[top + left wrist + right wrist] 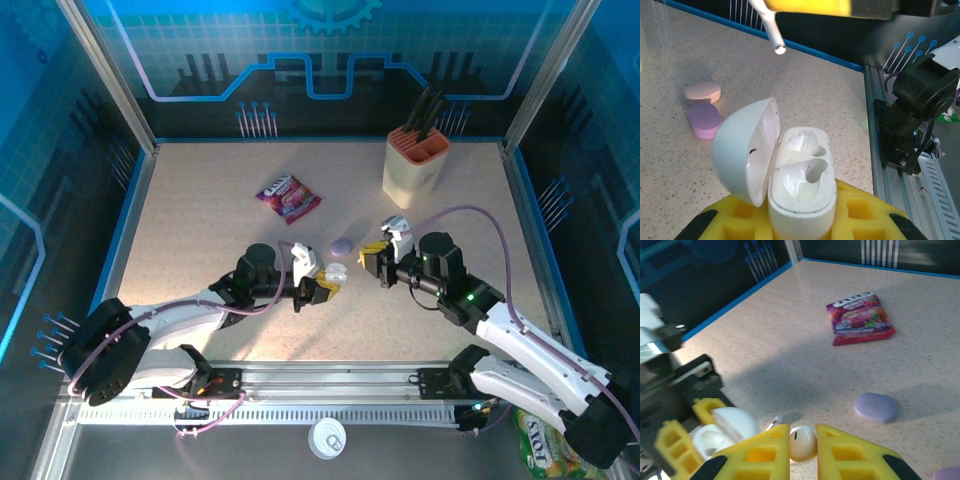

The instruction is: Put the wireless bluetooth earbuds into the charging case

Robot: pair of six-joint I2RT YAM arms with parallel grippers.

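Observation:
My left gripper (802,222) is shut on a white charging case (802,190), held upright above the table. The case's lid (742,150) is swung open to the left, and both sockets (807,172) are empty. My right gripper (802,445) is shut on a white earbud (802,442), whose thin stem (772,32) sticks out below the yellow fingers (810,6), above and beyond the case. In the top view the two grippers face each other at mid-table, left gripper (322,290) and right gripper (373,257), with the case (335,272) between them.
A lilac oval case (342,245) and a pink one (702,91) lie on the table just behind the grippers. A candy packet (288,195) lies farther back. A knife block (415,165) stands at the back right. Blue-edged walls (140,190) ring the table.

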